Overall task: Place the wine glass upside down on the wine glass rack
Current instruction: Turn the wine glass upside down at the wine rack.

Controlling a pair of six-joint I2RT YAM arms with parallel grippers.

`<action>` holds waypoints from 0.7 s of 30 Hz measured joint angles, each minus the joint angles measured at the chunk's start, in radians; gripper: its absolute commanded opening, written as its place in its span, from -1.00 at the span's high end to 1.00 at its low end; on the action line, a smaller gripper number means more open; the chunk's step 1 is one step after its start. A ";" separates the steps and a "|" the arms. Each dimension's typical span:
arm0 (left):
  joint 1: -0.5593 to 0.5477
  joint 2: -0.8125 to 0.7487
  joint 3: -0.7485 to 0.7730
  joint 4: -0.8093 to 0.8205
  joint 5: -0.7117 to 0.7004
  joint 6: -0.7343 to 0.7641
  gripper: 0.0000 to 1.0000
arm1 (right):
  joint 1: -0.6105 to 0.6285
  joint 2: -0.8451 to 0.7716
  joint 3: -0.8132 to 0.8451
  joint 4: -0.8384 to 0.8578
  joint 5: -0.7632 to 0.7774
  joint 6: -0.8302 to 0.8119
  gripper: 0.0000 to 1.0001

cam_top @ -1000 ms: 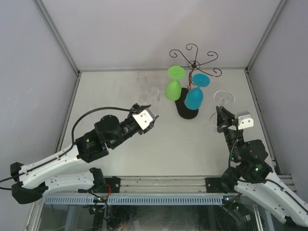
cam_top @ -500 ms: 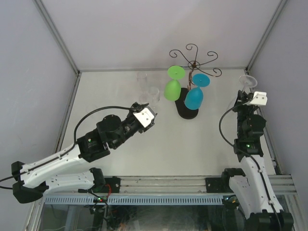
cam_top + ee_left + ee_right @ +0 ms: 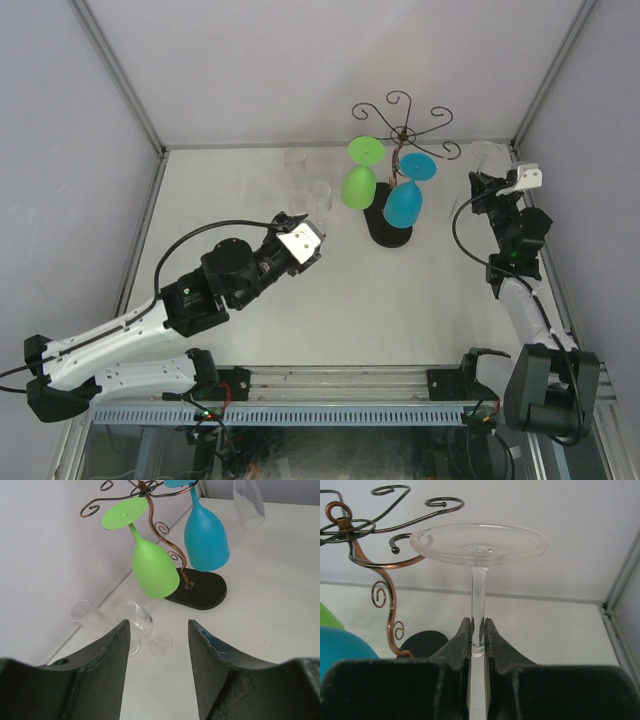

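Observation:
A clear wine glass is held upside down, foot [image 3: 479,542] up, with my right gripper [image 3: 478,630] shut on its stem. Its foot hangs level with the curled arms of the wine glass rack [image 3: 370,525], just right of them and apart from them. From above, the right gripper [image 3: 482,190] and the glass [image 3: 488,153] sit right of the rack [image 3: 400,130]. A green glass [image 3: 360,185] and a blue glass [image 3: 404,203] hang upside down on the rack. My left gripper [image 3: 156,630] is open and holds nothing, left of the rack's black base [image 3: 200,587].
Two clear glasses [image 3: 320,195] [image 3: 294,160] stand on the table ahead of the left gripper, near the back wall. The enclosure's corner post [image 3: 545,90] and right wall are close behind the right gripper.
My right arm has swung the clear glass up from the right front, back toward the far right corner, then left toward the rack. The left arm has barely moved.

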 measured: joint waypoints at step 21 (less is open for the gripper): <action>0.000 0.000 0.000 0.000 -0.001 0.008 -0.09 | -0.056 0.343 0.209 0.226 -0.433 0.050 1.00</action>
